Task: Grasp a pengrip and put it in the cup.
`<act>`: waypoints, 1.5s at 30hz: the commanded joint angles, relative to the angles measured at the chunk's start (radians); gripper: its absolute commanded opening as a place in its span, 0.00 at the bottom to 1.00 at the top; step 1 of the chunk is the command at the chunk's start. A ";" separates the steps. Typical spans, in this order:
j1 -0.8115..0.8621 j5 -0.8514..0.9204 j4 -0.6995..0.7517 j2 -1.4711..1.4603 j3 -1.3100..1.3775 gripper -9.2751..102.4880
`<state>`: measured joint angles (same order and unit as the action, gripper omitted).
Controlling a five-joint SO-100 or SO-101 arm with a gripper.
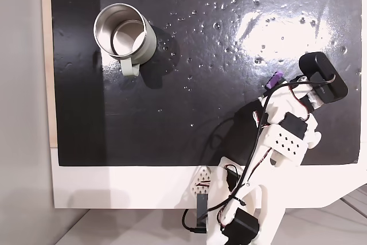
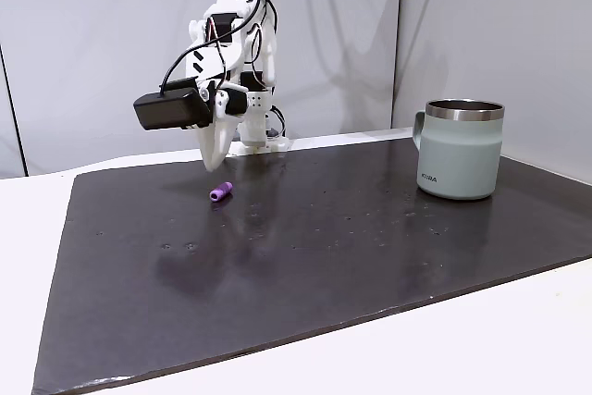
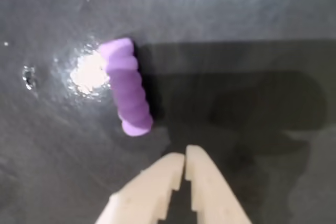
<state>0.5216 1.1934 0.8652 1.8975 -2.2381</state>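
Note:
The pengrip (image 3: 128, 86) is a small purple ribbed cylinder lying on the black mat; it also shows in both fixed views (image 1: 276, 78) (image 2: 220, 193). My gripper (image 3: 185, 153) hangs just above the mat right beside it, fingertips pressed together and holding nothing. In a fixed view the gripper (image 2: 215, 164) points down a little behind the pengrip. The cup (image 1: 123, 34), pale green with a steel inside and a small handle, stands upright far across the mat (image 2: 460, 148).
The black mat (image 1: 206, 113) covers most of the white table (image 1: 114, 187). The arm's base and cables (image 1: 229, 199) sit at the table's near edge in a fixed view. Bright glare spots mark the mat's surface.

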 commanded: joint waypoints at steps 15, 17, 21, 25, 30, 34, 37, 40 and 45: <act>-0.005 0.206 0.181 -0.287 0.414 0.27; -0.014 0.227 0.181 -0.304 0.416 0.29; -0.020 0.281 0.183 -0.341 0.425 0.30; -0.029 0.288 0.202 -0.436 0.499 0.30; -0.043 0.288 0.299 -0.568 0.620 0.29; -0.054 0.287 0.295 -0.588 0.623 0.27; -0.066 0.284 0.296 -0.589 0.617 0.21; -0.074 0.279 0.298 -0.575 0.598 0.15; -0.083 0.252 0.305 -0.526 0.577 0.08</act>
<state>0.4556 1.4696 1.1520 1.3085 -1.6659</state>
